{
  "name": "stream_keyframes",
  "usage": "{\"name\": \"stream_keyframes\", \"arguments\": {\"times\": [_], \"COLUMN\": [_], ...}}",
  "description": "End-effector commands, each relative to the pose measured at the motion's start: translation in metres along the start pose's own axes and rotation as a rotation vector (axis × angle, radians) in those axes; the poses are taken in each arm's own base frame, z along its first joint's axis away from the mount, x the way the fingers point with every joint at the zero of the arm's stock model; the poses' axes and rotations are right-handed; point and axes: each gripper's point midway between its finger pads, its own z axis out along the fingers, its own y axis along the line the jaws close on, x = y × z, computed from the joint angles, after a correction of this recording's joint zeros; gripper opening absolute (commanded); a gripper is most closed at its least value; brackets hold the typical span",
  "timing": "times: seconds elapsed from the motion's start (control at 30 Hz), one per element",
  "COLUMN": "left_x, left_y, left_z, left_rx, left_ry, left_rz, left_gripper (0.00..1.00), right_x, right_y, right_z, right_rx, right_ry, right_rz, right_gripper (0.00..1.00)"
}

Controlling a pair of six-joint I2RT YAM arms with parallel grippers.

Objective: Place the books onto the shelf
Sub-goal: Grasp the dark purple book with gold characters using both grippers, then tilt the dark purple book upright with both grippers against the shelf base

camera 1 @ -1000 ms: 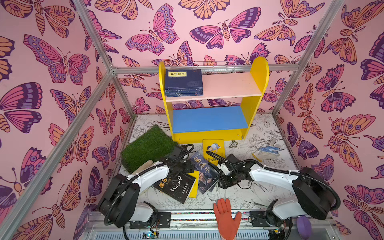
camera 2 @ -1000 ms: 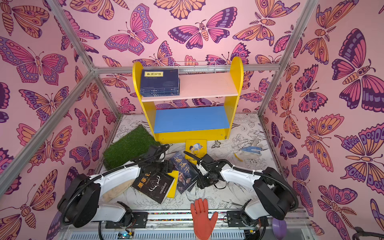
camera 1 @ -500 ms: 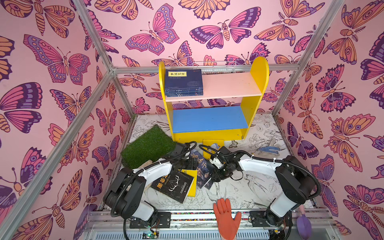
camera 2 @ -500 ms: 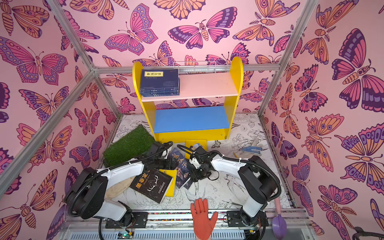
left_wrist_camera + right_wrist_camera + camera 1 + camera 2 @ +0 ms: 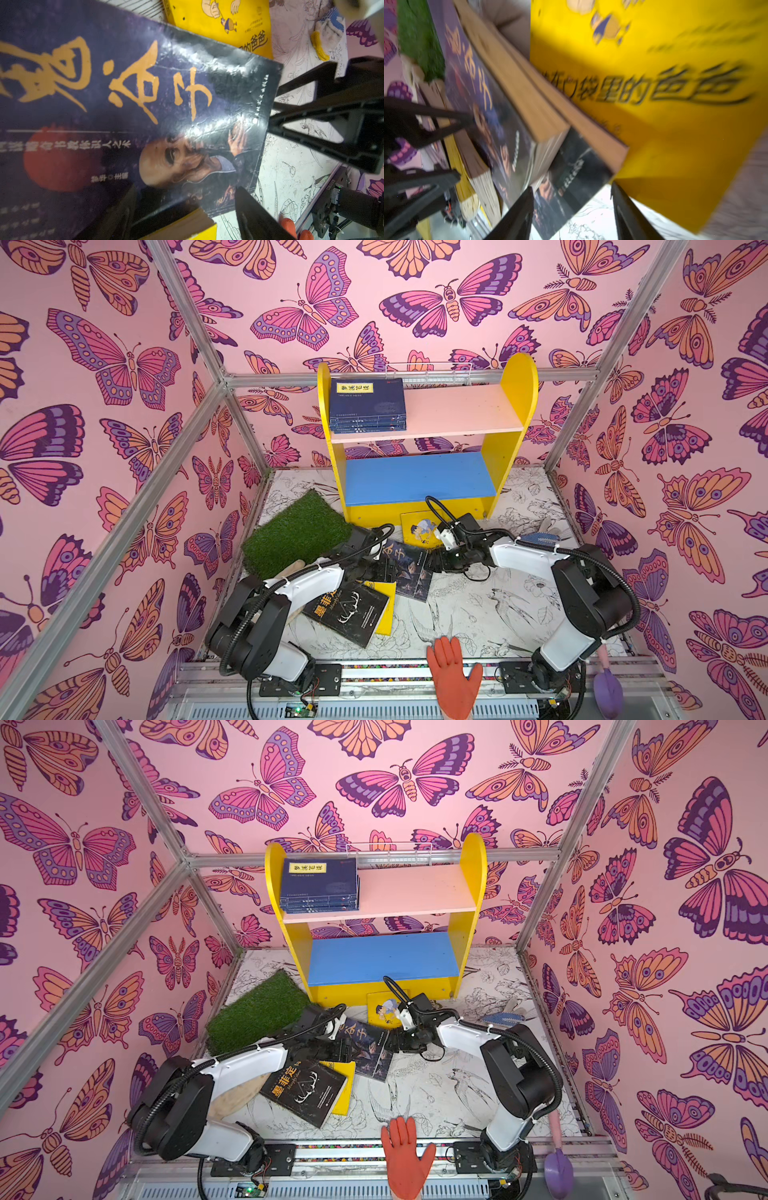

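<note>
Portrait book [image 5: 166, 124], left gripper [image 5: 186, 191], right gripper [image 5: 571, 187] perhaps straddling

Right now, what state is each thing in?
Left tool, open.
Right tool, open.
Navy books, stacked flat on pink board.
Blue board, bare.
Portrait book, face up between the tools.
Antler book, face up on a yellow book.

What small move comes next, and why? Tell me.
Probably close the right gripper on the dark portrait book: its open jaws straddle that book's corner, and the left gripper sits at the opposite edge to steady it.
</note>
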Motion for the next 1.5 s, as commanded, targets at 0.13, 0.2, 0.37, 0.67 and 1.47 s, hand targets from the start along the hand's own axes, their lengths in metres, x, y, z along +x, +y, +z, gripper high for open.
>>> {"name": "stream_keyframes", "arguments": {"times": [0.13,0.2,0.37,0.67,1.47], "left_x": [-0.023,-0.029,-0.031,-0.015,0.010], "left_y": [0.041,0.050,0.078,0.098,0.068], "left_z": [-0.038,-0.042,-0.029,-0.010,0.003], "left_rx": [-0.104,-0.119,-0.186,-0.237,-0.099], "left_ry": [-0.172,-0.203,-0.177,-0.105,0.001], "left_rz": [-0.202,-0.238,-0.299,-0.320,-0.307], "left_gripper": [0.81,0.81,0.81,0.80,0.51], "right_x": [-0.025,-0.019,0.004,0.029,-0.022], "right_y": [0.007,0.017,0.044,0.038,0.107], "right_z": [-0.050,-0.055,-0.039,0.007,-0.043], "right_rx": [0.081,0.056,-0.072,-0.123,-0.395], "right_ry": [-0.187,-0.185,-0.075,0.104,-0.043], "right_rz": [-0.066,-0.109,-0.146,-0.073,-0.067], "right_gripper": [0.60,0.60,0.60,0.59,0.56]}}
